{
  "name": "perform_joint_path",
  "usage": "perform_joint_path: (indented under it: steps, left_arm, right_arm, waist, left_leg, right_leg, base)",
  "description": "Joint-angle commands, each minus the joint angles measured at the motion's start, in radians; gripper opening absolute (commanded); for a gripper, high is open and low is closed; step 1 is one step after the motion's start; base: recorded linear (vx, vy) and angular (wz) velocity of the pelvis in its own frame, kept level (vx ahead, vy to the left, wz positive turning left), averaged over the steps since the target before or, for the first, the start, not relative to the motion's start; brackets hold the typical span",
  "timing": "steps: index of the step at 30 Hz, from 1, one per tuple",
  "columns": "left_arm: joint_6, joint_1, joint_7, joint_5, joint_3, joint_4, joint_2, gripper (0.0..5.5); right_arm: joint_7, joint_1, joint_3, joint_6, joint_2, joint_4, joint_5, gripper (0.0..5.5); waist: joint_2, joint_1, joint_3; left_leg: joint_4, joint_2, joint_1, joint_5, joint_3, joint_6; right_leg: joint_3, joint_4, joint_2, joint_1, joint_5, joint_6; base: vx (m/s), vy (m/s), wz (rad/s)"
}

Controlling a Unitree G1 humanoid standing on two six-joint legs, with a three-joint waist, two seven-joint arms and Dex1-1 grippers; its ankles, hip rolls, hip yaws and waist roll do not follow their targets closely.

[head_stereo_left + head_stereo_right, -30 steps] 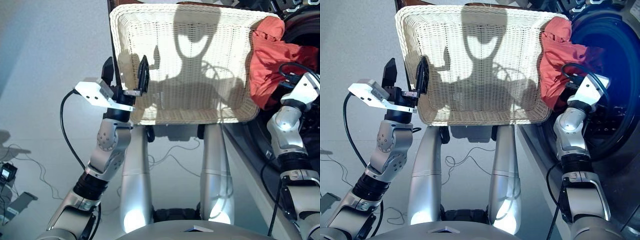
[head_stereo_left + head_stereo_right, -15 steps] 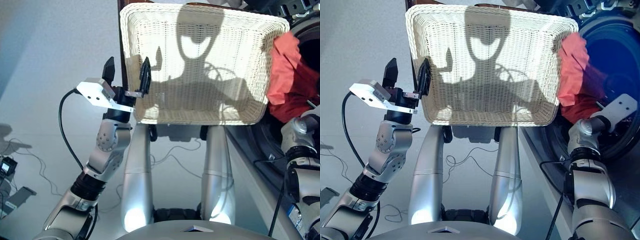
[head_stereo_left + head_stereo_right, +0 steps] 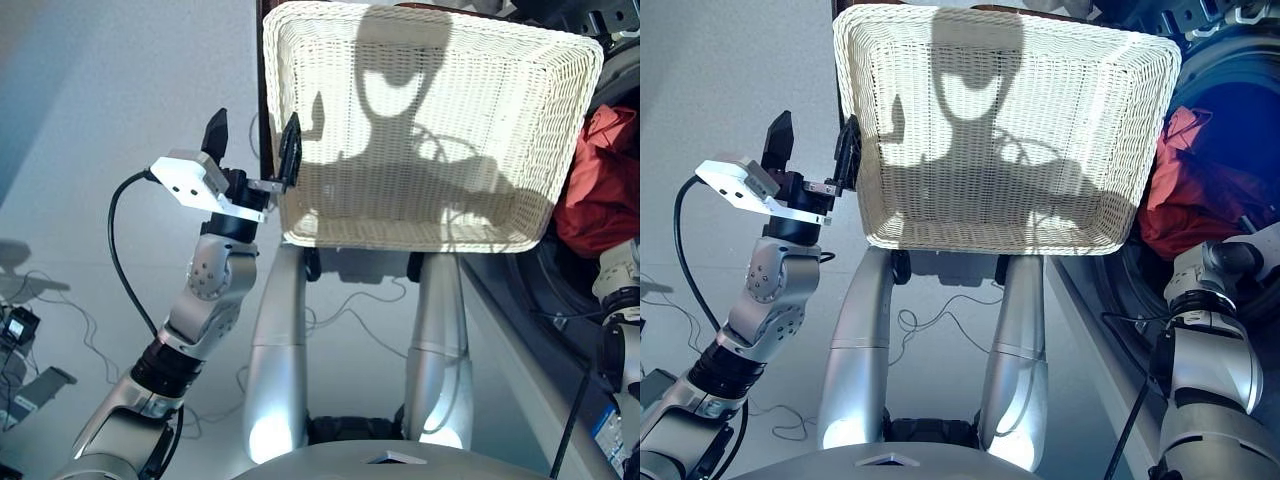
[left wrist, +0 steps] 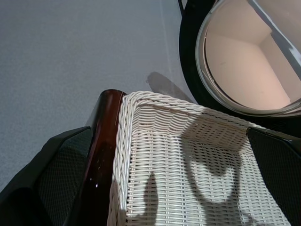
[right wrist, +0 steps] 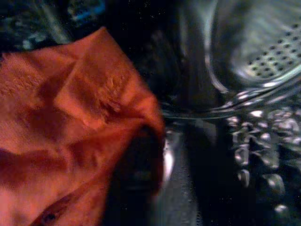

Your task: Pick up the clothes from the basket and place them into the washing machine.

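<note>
One coral garment (image 3: 1192, 205) in washing machine (image 5: 254, 70) w/ right tool (grip unclear); left tool (image 3: 252, 142) open, basket (image 3: 425, 225) bare.

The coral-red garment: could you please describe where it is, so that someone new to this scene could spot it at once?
Find the big cream-white wicker basket, then look past its right rim to the dark round opening of the washing machine. The coral-red garment hangs bunched there, above the right arm. It is the only bright, soft thing among dark metal and pale weave; the basket holds no clothes.
</note>
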Motion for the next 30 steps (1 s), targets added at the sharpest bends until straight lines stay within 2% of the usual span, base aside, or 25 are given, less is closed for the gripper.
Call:
perform_joint_path:
  steps: [1,2,3,8,13,19,24,28,30]
  left_arm:
    - [-0.058,0.008,-0.002,0.008,0.020,-0.104,-0.043,5.50]
    - [-0.057,0.005,-0.002,0.008,0.021,-0.105,-0.046,5.50]
    - [-0.057,0.010,-0.002,0.008,0.021,-0.105,-0.046,5.50]
    - [-0.051,0.018,-0.001,0.020,0.030,-0.097,-0.060,5.50]
    - [-0.045,0.023,0.004,0.039,0.043,-0.088,-0.077,5.50]
    - [-0.039,0.039,-0.005,0.043,0.057,-0.084,-0.080,5.50]
    - [-0.035,0.053,-0.030,0.046,0.064,-0.092,-0.062,5.50]
    - [-0.034,0.067,-0.053,0.040,0.063,-0.078,-0.051,5.50]
    - [-0.033,0.081,-0.079,0.019,0.060,-0.060,-0.053,5.50]
  right_arm:
    - [0.035,0.031,0.071,-0.024,-0.132,-0.020,0.031,5.50]
    - [0.037,0.023,0.077,-0.027,-0.121,-0.031,0.025,5.50]
    - [0.034,0.027,0.080,-0.026,-0.118,-0.033,0.023,5.50]
    - [0.029,0.050,0.157,-0.050,-0.006,-0.239,-0.094,5.50]
    - [0.014,0.146,0.213,-0.074,0.129,-0.567,-0.241,5.50]
    - [0.060,0.246,0.262,-0.077,0.223,-0.789,-0.332,5.50]
    - [0.180,0.320,0.370,-0.074,0.218,-0.958,-0.406,5.50]
    - [0.285,0.346,0.441,-0.094,0.207,-1.029,-0.378,5.50]
    - [0.390,0.349,0.488,-0.106,0.194,-1.038,-0.301,5.50]
  waist:
    - [0.024,-0.021,-0.016]
    - [0.023,-0.022,-0.016]
    - [0.022,-0.023,-0.016]
    - [0.016,-0.028,-0.016]
    - [0.007,-0.037,-0.016]
    - [0.000,-0.046,-0.016]
    - [-0.006,-0.050,-0.016]
    - [-0.004,-0.052,-0.016]
    - [0.001,-0.050,-0.016]
  left_leg:
    - [0.060,0.039,0.025,-0.075,-0.041,-0.069]
    - [0.054,0.038,0.017,-0.063,-0.040,-0.067]
    - [0.059,0.039,0.025,-0.074,-0.040,-0.068]
    - [0.060,0.039,0.018,-0.070,-0.038,-0.065]
    - [0.052,0.041,0.017,-0.063,-0.034,-0.061]
    - [0.048,0.041,0.016,-0.058,-0.031,-0.059]
    - [0.044,0.042,0.017,-0.049,-0.031,-0.057]
    - [0.036,0.041,0.027,-0.041,-0.031,-0.059]
    - [0.029,0.042,0.041,-0.036,-0.030,-0.060]
  right_leg:
    - [-0.026,-0.082,0.021,0.048,0.082,-0.005]
    - [-0.025,-0.088,0.021,0.041,0.094,-0.005]
    - [-0.026,-0.083,0.021,0.048,0.083,-0.005]
    - [-0.023,-0.088,0.025,0.043,0.087,-0.007]
    - [-0.023,-0.094,0.027,0.042,0.091,-0.009]
    - [-0.021,-0.096,0.029,0.038,0.094,-0.010]
    - [-0.022,-0.096,0.032,0.038,0.099,-0.010]
    - [-0.023,-0.098,0.031,0.045,0.102,-0.009]
    - [-0.023,-0.097,0.029,0.057,0.104,-0.008]
  base:
    - [0.000,0.000,0.000]
    - [0.000,0.000,0.000]
    - [0.000,0.000,0.000]
    - [0.000,0.000,0.000]
    - [0.000,0.000,0.000]
    - [0.000,0.000,0.000]
    - [0.000,0.000,0.000]
    - [0.000,0.000,0.000]
    - [0.000,0.000,0.000]
